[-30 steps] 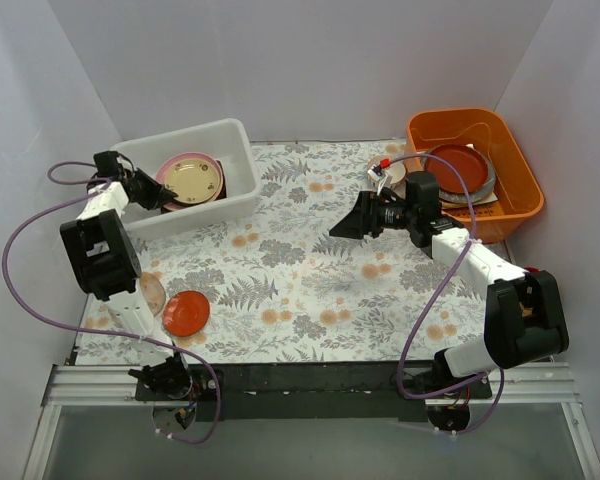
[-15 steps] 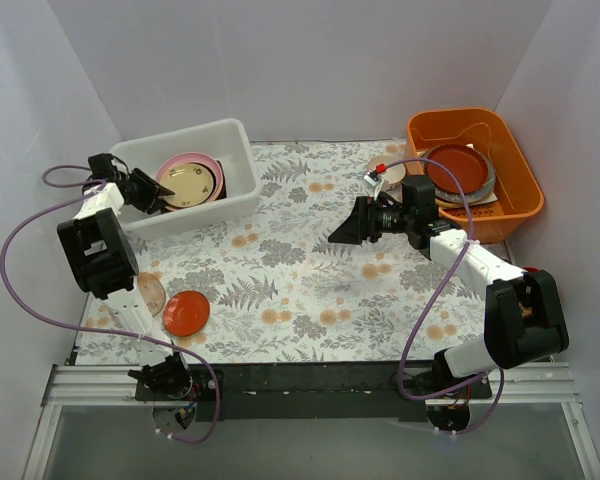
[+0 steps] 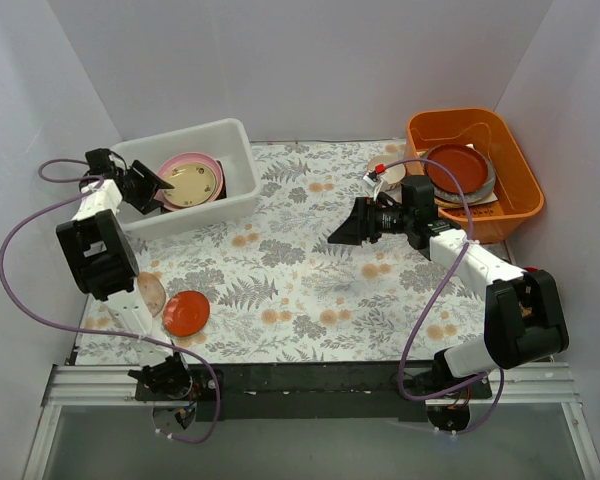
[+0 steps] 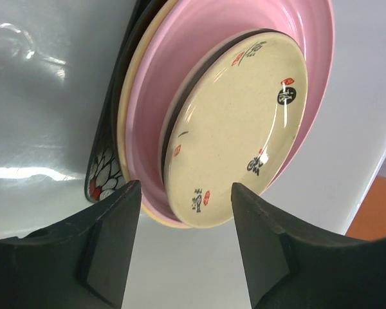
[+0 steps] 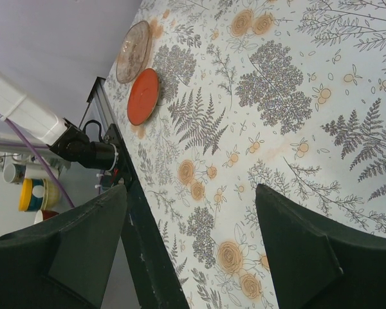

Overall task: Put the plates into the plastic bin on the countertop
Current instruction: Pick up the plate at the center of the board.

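plates (image 3: 191,180) stacked in the plastic bin (image 3: 242,140)
left gripper (image 4: 183,188) sits spread and empty right beside them; right gripper (image 5: 192,190) is spread too

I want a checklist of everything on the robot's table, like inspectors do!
Surface: countertop, fern-and-flower cloth, flat.
Job's things: plastic bin holds cream plate on pink plate, black floral plate beneath; red-orange saucer and pale plate lie outside, by the left arm's base.
Clutter: orange tub with red-brown plate; small bowl beside it.
Hands: left hand open, empty, at the bin; right hand open, empty, above the cloth.
Cables: purple cables loop along both arms.
Surroundings: white walls.
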Available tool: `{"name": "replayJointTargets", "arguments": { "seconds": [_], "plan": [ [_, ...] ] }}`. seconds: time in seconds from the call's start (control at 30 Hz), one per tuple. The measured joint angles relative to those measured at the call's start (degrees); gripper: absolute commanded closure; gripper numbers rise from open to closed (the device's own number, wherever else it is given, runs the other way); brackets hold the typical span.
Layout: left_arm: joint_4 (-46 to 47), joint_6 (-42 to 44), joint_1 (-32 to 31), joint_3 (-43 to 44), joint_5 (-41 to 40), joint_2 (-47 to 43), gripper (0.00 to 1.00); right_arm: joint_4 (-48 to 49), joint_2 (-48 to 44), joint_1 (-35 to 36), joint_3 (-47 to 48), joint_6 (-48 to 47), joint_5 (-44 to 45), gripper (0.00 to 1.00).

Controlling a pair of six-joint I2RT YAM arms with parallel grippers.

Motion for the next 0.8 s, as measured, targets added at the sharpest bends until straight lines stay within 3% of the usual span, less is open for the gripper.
{"name": "replayJointTargets", "arguments": {
  "seconds": [0.23,0.53,0.8],
  "plan": [
    [-3.15,1.49,0.02,-0.02,-4.81,-6.95,0.34,-0.61,0.00,0.33,0.00,-0.04,0.04,0.11],
    [-4.37,2.60,0.07,-3.41,-5.51,-25.35,0.27,-1.75,0.00,2.27,0.00,-0.26,0.55,0.11],
    [-7.91,0.90,0.22,-13.77,-7.48,-37.27,0.25,-1.75,0.15,6.05,0.20,-0.20,1.49,0.11]
  ]
}}
